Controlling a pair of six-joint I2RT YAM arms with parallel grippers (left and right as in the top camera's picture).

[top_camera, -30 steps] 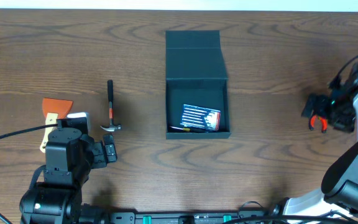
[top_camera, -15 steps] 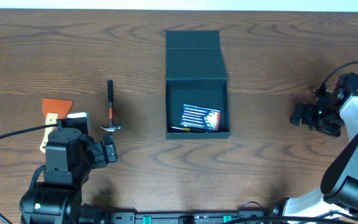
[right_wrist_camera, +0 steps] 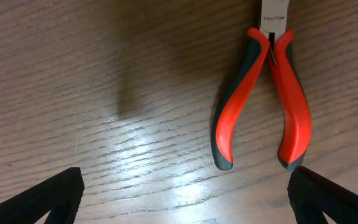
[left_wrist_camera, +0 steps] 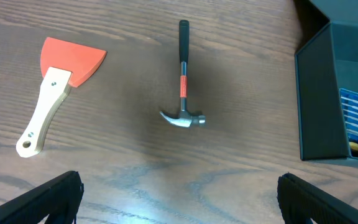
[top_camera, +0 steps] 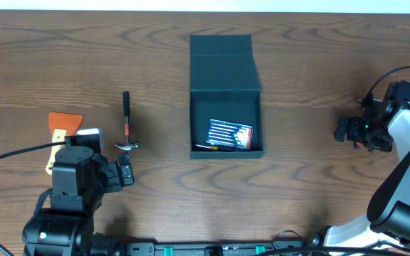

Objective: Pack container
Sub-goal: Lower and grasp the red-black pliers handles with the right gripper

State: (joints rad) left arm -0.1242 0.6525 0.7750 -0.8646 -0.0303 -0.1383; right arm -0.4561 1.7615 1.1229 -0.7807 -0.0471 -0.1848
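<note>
The container (top_camera: 224, 108) sits pretty much in the middle of the wooden surface (top_camera: 305, 57). It's open, with the flap lid folded back flat toward the far edge. Inside there's a small blue bit case (top_camera: 230, 134) lying in the near part of the box, a bit tilted, close to the near wall.

Left of the box, well apart from it, a little claw hammer (left_wrist_camera: 182, 81) lies flat with its head toward the near side and its black handle with an orange band pointing away. Further left is an orange scraper (left_wrist_camera: 55, 81) with a pale wooden handle; the overhead view has the left arm covering part of it.

The left gripper (left_wrist_camera: 179, 179) is spread wide and holding nothing. It hangs on the near side of the hammer, not touching anything.

Over on the right side, the right gripper (right_wrist_camera: 185, 174) is spread wide too, with nothing in it. Its wrist camera shows red-and-dark-handled pliers (right_wrist_camera: 263, 99) lying on the wood, handles toward the gripper, head cut off by the frame — not touched by either finger.
</note>
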